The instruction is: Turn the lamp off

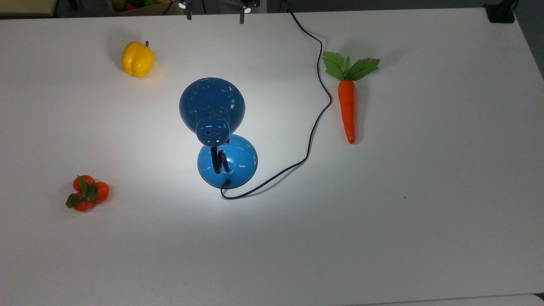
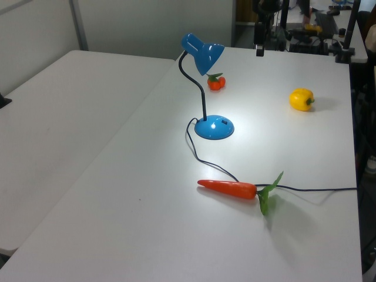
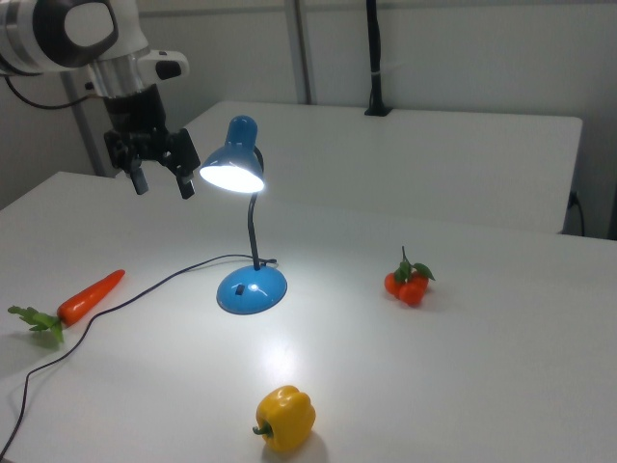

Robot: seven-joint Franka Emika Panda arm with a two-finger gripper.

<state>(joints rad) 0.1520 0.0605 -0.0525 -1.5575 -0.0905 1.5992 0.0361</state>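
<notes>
The lamp [image 3: 244, 207] stood lit near the middle of the white table [image 1: 425, 212], its dome shade throwing a bright pool onto the round blue base [image 3: 252, 288] beneath it. The gripper [image 3: 161, 174] hung in the air beside the shade, on the right view's left, well above the tabletop, its two fingers spread apart and holding nothing. From the lamp, the carrot [image 1: 347, 104] lay beyond the cord [image 1: 316, 114], the yellow pepper [image 1: 137, 59] off past the shade, and the cluster of small tomatoes [image 1: 87, 193] well apart on the other side. A small dark mark on the base, facing under the shade, looked to me like the switch. To do it well, I judged the arm should come down clear of the shade and neck, close its fingers first, then press that spot squarely so the light base would not slide
</notes>
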